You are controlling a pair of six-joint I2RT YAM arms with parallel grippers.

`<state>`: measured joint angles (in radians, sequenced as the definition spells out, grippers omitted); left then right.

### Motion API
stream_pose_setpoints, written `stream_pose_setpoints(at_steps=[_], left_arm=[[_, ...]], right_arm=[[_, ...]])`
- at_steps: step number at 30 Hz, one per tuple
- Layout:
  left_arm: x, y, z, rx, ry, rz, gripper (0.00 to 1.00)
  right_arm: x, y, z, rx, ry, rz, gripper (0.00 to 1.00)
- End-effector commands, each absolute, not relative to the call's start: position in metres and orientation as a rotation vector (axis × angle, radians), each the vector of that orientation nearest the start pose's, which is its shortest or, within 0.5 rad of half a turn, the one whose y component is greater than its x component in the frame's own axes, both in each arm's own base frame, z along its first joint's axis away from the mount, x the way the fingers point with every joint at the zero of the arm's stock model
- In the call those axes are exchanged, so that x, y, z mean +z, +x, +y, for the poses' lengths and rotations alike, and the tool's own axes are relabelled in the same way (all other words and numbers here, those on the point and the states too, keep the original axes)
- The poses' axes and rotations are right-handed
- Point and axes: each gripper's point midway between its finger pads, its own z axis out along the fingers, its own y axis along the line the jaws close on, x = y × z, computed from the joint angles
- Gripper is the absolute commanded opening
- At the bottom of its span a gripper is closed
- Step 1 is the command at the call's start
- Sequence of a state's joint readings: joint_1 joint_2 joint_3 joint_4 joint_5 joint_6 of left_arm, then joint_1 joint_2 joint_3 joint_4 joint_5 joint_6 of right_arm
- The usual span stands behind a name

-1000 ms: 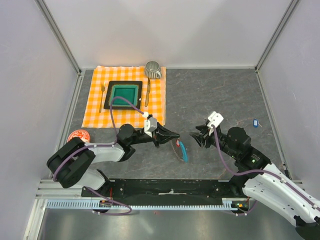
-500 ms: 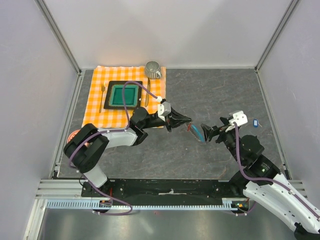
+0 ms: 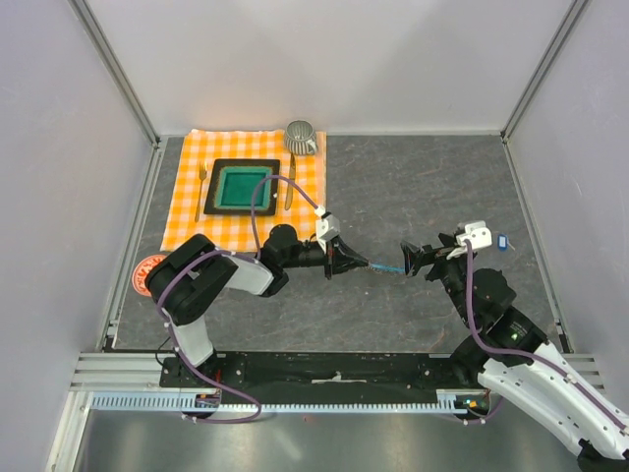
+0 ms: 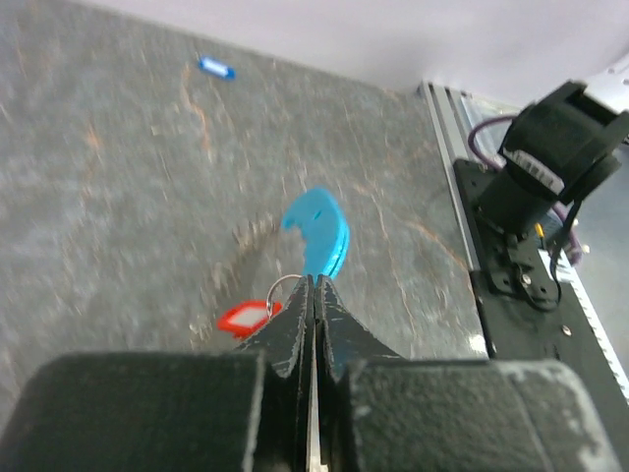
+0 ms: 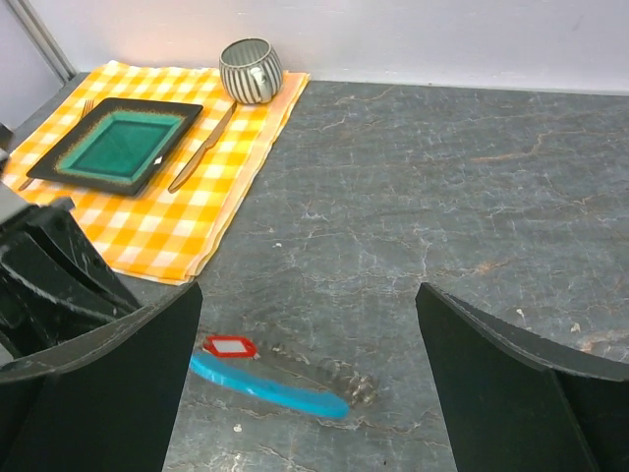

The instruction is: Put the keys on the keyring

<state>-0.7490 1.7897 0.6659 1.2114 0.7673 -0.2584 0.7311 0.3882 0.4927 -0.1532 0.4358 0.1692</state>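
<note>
Release: your right gripper (image 3: 411, 261) has just sprung wide, so the closed left gripper (image 4: 314, 290) alone pinches the keyring (image 4: 319, 231); blue key (image 3: 502, 240) waits at three o'clock.

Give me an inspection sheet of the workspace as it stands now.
Surface: grey stone-look table, no spills seen.
Job's things: keyring stretched between the grippers; red key beside its light-blue strip, cannot tell whether it is threaded on; blue key loose at far right.
Clutter: orange checked cloth with green plate, fork, knife, cup; red saucer at the left edge.
Grippers: left gripper shut, apparently pinching the keyring; right gripper wide open, empty.
Cables: purple cables on both arms, no snag seen.
Surroundings: pale walls, aluminium frame.
</note>
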Motion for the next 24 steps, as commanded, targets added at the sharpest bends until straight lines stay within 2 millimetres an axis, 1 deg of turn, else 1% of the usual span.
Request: stream_pose_setpoints(at_steps=[1, 3, 6, 10, 12, 15, 16, 17, 18, 19, 20, 21, 22, 23, 24], left_arm=[[0.119, 0.211, -0.379, -1.416, 1.015, 1.485, 0.05], [0.116, 0.214, -0.377, -1.395, 0.997, 1.514, 0.08], [0.104, 0.215, -0.373, -1.366, 0.983, 1.575, 0.13], [0.095, 0.219, -0.372, -1.347, 0.968, 1.640, 0.20], [0.092, 0.222, -0.372, -1.337, 0.948, 1.664, 0.21], [0.095, 0.225, -0.372, -1.334, 0.918, 1.681, 0.29], [0.097, 0.226, -0.372, -1.329, 0.907, 1.688, 0.34], [0.103, 0.230, -0.371, -1.312, 0.882, 1.687, 0.37], [0.106, 0.231, -0.370, -1.300, 0.871, 1.689, 0.40], [0.105, 0.233, -0.367, -1.279, 0.857, 1.712, 0.45], [0.115, 0.238, -0.365, -1.248, 0.832, 1.696, 0.48], [0.119, 0.240, -0.362, -1.232, 0.823, 1.697, 0.51], [0.119, 0.239, -0.359, -1.213, 0.825, 1.712, 0.56], [0.121, 0.242, -0.356, -1.186, 0.810, 1.722, 0.57], [0.135, 0.244, -0.353, -1.172, 0.798, 1.695, 0.59]], right_arm=[[0.251, 0.230, 0.114, 0.365, -0.070, 1.612, 0.98], [0.251, 0.229, 0.115, 0.369, -0.076, 1.617, 0.98], [0.248, 0.229, 0.117, 0.363, -0.108, 1.644, 0.98], [0.246, 0.227, 0.116, 0.365, -0.090, 1.665, 0.98], [0.244, 0.227, 0.113, 0.363, -0.063, 1.672, 0.98], [0.246, 0.225, 0.108, 0.363, -0.028, 1.678, 0.98], [0.247, 0.225, 0.108, 0.370, -0.015, 1.677, 0.98], [0.249, 0.224, 0.108, 0.380, -0.005, 1.675, 0.98], [0.250, 0.224, 0.108, 0.386, 0.004, 1.672, 0.98], [0.251, 0.223, 0.110, 0.408, 0.015, 1.676, 0.98], [0.252, 0.223, 0.111, 0.423, 0.021, 1.673, 0.98], [0.254, 0.222, 0.112, 0.444, 0.040, 1.670, 0.98], [0.254, 0.221, 0.117, 0.485, 0.048, 1.673, 0.98], [0.257, 0.219, 0.120, 0.509, 0.046, 1.666, 0.98], [0.261, 0.218, 0.123, 0.534, 0.038, 1.655, 0.98]])
